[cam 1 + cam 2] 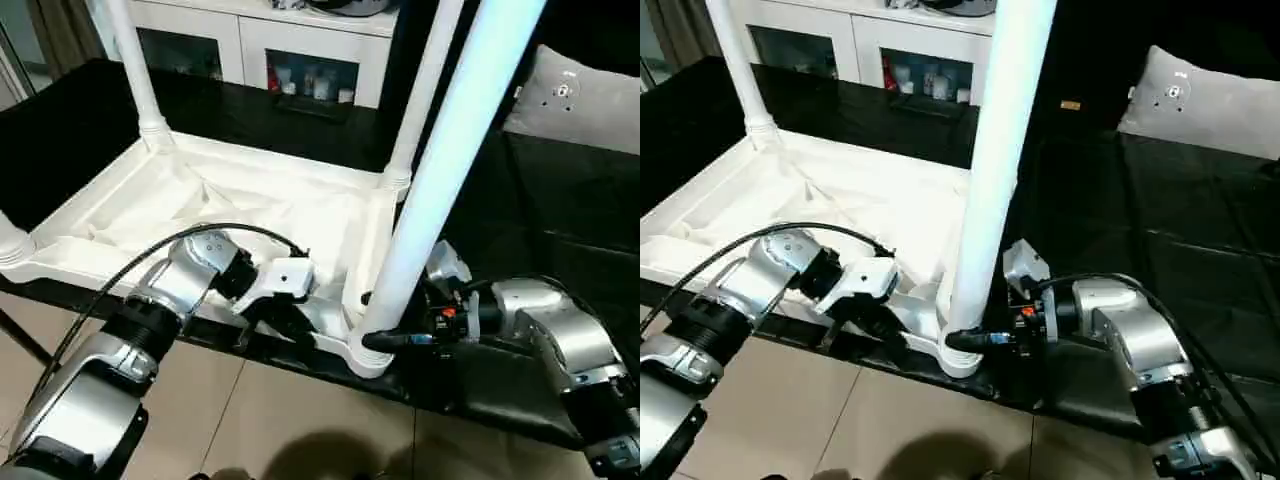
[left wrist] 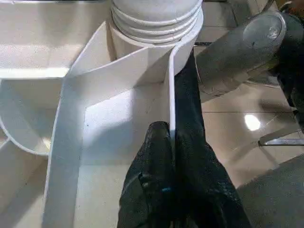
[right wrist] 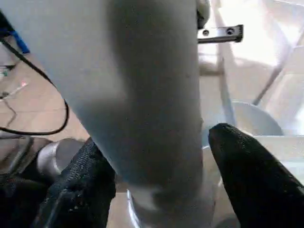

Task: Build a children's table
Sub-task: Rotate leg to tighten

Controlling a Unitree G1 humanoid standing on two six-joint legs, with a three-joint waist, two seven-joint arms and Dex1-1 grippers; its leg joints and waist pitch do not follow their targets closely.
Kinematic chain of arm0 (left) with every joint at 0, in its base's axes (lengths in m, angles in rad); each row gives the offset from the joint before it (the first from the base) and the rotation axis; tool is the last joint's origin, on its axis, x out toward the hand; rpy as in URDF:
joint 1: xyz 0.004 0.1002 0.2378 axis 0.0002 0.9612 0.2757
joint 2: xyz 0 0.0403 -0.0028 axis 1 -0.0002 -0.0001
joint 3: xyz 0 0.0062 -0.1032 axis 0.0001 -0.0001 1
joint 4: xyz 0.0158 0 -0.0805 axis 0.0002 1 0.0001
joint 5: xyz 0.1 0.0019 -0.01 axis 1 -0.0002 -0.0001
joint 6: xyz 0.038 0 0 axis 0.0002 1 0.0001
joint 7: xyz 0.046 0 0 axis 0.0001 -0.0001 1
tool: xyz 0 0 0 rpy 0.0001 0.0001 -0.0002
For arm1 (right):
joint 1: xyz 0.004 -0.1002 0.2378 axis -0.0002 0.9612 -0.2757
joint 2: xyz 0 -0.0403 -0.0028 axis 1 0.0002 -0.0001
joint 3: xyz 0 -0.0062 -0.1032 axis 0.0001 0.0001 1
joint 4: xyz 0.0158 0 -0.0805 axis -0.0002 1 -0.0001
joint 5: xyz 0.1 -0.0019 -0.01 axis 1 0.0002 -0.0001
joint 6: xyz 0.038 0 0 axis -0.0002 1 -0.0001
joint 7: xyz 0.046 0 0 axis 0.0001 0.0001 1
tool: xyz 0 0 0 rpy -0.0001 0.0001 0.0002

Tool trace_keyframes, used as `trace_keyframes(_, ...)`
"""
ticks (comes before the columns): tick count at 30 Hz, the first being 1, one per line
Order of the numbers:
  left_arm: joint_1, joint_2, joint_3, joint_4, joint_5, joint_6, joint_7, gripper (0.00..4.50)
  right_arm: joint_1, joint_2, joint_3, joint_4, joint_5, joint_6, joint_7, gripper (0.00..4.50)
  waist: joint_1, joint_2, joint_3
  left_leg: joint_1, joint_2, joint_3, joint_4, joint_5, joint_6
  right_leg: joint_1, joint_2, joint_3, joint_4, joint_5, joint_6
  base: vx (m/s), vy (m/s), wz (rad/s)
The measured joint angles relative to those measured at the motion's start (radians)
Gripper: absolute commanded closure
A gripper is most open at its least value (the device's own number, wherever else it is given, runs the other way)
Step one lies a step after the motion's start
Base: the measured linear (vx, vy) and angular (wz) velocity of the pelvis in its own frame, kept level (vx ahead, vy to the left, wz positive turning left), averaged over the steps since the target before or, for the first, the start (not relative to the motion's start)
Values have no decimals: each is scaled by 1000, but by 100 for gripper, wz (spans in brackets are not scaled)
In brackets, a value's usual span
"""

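- Lying upside down on a black surface [image 1: 560, 230], the white table top [image 1: 250, 215] shows its ribbed underside, its near edge running along the surface's front edge above a tiled floor [image 1: 290, 420].
- Three legs stand upright in corner sockets: one at the far left corner [image 1: 135, 65], one at the far right corner [image 1: 425, 90], and a thick-looking near leg [image 1: 450, 170] in the near right socket [image 1: 365, 345].
- At the near left corner a short white stub [image 1: 12, 245] rises at the picture's edge; whether it is a full leg is hard to say from here.
- The left gripper [image 2: 172, 137] is pressed together on the thin rim wall of the top [image 2: 168, 85], one black finger on each side, just beside the near right socket.
- The right gripper [image 3: 156, 175] sits at the base of the near leg, its black fingers [image 3: 251, 175] spread on either side of the tube; they lie close against it, though a firm clamp cannot be told.
- Behind the table stands a white cabinet [image 1: 290, 50] with glass doors.
- A grey-white pillow [image 1: 580, 100] lies on the black surface at the far right, well apart from the table.
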Motion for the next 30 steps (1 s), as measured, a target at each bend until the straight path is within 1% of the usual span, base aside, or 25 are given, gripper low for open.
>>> trace_keyframes(1, -1, 0, 0, 0, 0, -1, 0, 450, -1, 0, 1, 1, 3, 4, 7, 162, 1, -1, 0, 0, 0, 0, 0, 0, 0, 0, 0, 0, 0, 0, 0, 0, 0, 0)
trace_keyframes(2, -1, 0, 0, 1, 0, -2, 0, 450, -1, 0, 1, 2, 5, 9, 10, 179, 2, -1, 0, 0, 0, 0, 0, 0, 0, 0, 0, 0, 0, 0, 0, 0, 0, 0)
trace_keyframes(3, -2, -1, 0, 2, 0, -3, -1, 450, -1, -1, 1, 4, 8, 12, 15, 179, 2, -1, 0, 0, 0, 0, 0, 0, 0, 0, 0, 0, 0, 0, 0, 0, 0, 0)
trace_keyframes(5, -3, -3, 0, 9, 0, -3, -1, 450, -1, 0, 1, 5, 14, 23, 20, 201, 5, -2, 0, 0, 0, 0, 0, 0, 0, 0, 0, 0, 0, 0, 0, 0, 0, 0)
trace_keyframes(6, -3, -4, 1, 11, 0, -3, -1, 450, -2, 0, 1, 5, 16, 32, 19, 201, 6, -2, 0, 0, 0, 0, 0, 0, 0, 0, 0, 0, 0, 0, 0, 0, 0, 0)
trace_keyframes(8, -4, -4, 4, 11, 0, 0, -1, 450, -4, 2, -2, 5, 21, 46, 12, 222, 6, -3, 0, 0, 0, 0, 1, 0, 0, 0, 0, 0, 1, 0, 0, 0, 0, 0)
trace_keyframes(11, -5, -8, 12, 11, -1, 22, 0, 450, -4, 12, -6, -2, 29, 63, -10, 228, 6, -3, -1, 1, 0, 0, 1, 0, 0, 0, 0, 0, 2, 0, 1, 0, 0, 0)
trace_keyframes(13, -6, -12, 17, 11, 0, 61, 22, 450, 8, 34, -22, -12, 30, 74, -52, 230, 5, -3, -1, 1, 0, 0, 2, 1, -1, 0, 0, 0, 2, 1, 2, 0, 0, 0)
trace_keyframes(15, -6, -14, 36, 11, 7, 127, 82, 450, 22, 81, -53, -12, 12, 67, -153, 230, 2, -3, -1, 2, 0, 0, 2, 2, -1, 0, 0, 0, 2, 1, 5, 0, 0, 0)
trace_keyframes(16, -6, -18, 54, 12, 20, 170, 133, 450, 22, 121, -74, -7, -12, 60, -244, 231, -10, -3, -1, 2, 0, 0, 3, 3, -2, 0, 0, 0, 2, 2, 5, 0, 0, 0)
trace_keyframes(18, -9, -44, 70, 13, 34, 216, 203, 450, 22, 157, -101, 6, -34, 58, -353, 236, -27, -3, -1, 2, 0, 0, 5, 3, -3, 0, 0, 1, 0, 3, 6, 0, 0, 0)
trace_keyframes(20, -9, -86, 92, 20, 41, 272, 295, 450, 14, 209, -145, 33, -60, 55, -490, 241, -50, -5, -3, 2, -1, 0, 6, 3, -3, 0, 1, 1, -1, 3, 6, 0, 0, 0)
trace_keyframes(22, -10, -123, 112, 27, 40, 316, 371, 450, -2, 255, -173, 54, -79, 57, -620, 242, -68, -5, -3, 2, -1, 0, 6, 3, -3, 0, 1, 1, -1, 3, 6, 0, 0, 0)
trace_keyframes(24, -11, -155, 132, 38, 40, 342, 428, 450, -20, 287, -190, 69, -99, 61, -708, 243, -73, -5, -3, 2, 0, -1, 6, 3, -3, 0, 2, 1, -1, 5, 6, 0, 0, 0)
trace_keyframes(25, -21, -180, 146, 55, 40, 361, 485, 450, -36, 327, -209, 82, -115, 65, -799, 243, -73, -4, -3, 2, 0, -2, 5, 3, -3, 0, 2, 1, -1, 6, 6, 0, 0, 0)
trace_keyframes(28, -41, -225, 169, 77, 40, 401, 590, 450, -67, 390, -225, 104, -169, 44, -964, 243, -69, -3, -3, -1, 0, -3, 4, 3, -3, -4, 2, 0, -1, 6, 5, 0, 0, 0)
trace_keyframes(30, -43, -233, 174, 77, 40, 411, 610, 450, -67, 406, -230, 108, -184, 26, -998, 243, -68, -3, -3, -3, -1, -3, 4, 3, -2, -5, 2, 1, -2, 9, 1, 0, 0, 0)
